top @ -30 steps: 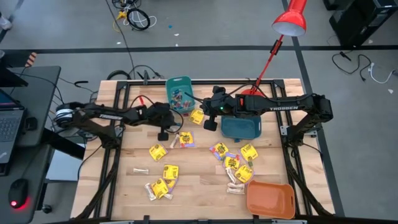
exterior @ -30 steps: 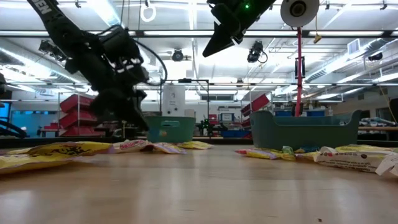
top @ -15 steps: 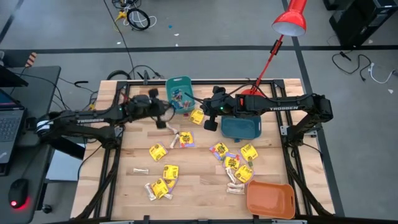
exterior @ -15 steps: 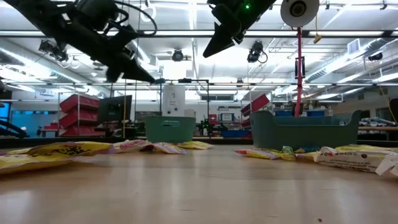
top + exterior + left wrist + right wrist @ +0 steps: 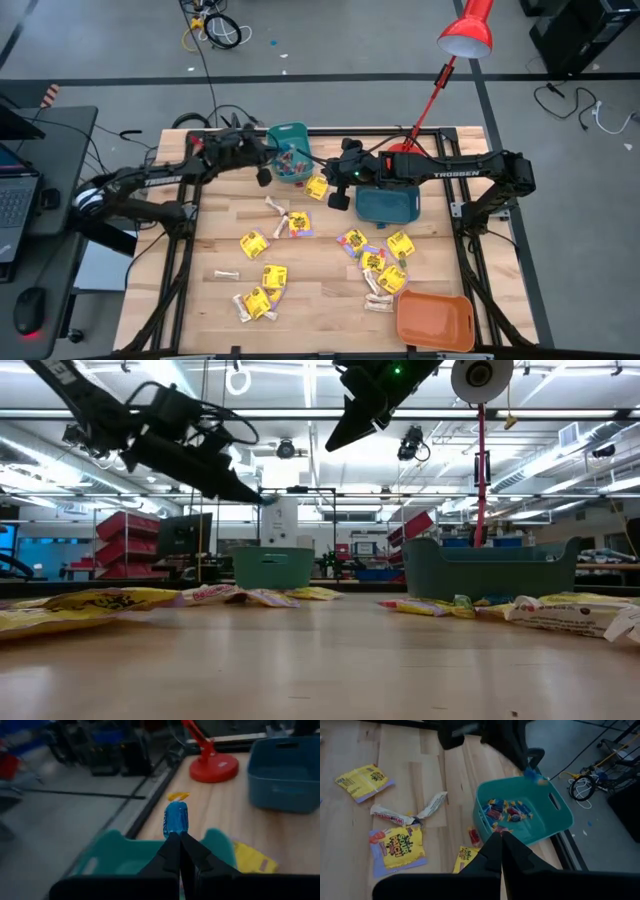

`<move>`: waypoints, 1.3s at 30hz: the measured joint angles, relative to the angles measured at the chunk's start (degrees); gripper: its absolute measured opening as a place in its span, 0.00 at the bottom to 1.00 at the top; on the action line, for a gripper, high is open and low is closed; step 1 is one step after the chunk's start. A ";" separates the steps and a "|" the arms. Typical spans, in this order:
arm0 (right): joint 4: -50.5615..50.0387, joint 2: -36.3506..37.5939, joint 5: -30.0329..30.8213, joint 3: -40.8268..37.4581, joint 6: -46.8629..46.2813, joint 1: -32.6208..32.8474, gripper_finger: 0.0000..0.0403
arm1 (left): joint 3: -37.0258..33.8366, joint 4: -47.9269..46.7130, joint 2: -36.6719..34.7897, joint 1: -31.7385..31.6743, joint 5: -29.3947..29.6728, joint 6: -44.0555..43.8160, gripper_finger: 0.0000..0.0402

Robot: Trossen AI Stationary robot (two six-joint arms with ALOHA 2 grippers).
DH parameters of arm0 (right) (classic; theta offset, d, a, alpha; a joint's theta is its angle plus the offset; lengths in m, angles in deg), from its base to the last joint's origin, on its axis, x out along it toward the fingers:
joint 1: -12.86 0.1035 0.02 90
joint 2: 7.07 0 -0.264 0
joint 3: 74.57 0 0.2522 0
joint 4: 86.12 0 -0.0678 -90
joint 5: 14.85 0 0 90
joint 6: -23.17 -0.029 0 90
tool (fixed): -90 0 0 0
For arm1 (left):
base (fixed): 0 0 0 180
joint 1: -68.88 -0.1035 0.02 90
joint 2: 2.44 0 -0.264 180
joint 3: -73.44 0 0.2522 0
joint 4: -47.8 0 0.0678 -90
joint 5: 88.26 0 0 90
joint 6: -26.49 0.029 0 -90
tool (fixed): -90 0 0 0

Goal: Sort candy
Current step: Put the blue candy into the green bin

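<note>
Left wrist view, tool [image 5: 178, 836] gripping blue candy [image 5: 176, 818]

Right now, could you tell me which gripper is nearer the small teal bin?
Left. The left gripper holds a blue candy at the small teal bin; the right gripper waits beside it.

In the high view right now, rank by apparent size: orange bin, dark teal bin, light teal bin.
1. Orange bin.
2. Dark teal bin, partly hidden under the right arm, so its rank against the orange one is unsure.
3. Light teal bin.
</note>
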 joint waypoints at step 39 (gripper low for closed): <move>-0.21 0.00 -0.02 0.00 -0.07 -0.03 0.00 | 9.39 -18.81 8.26 0.25 -1.14 -6.64 0.00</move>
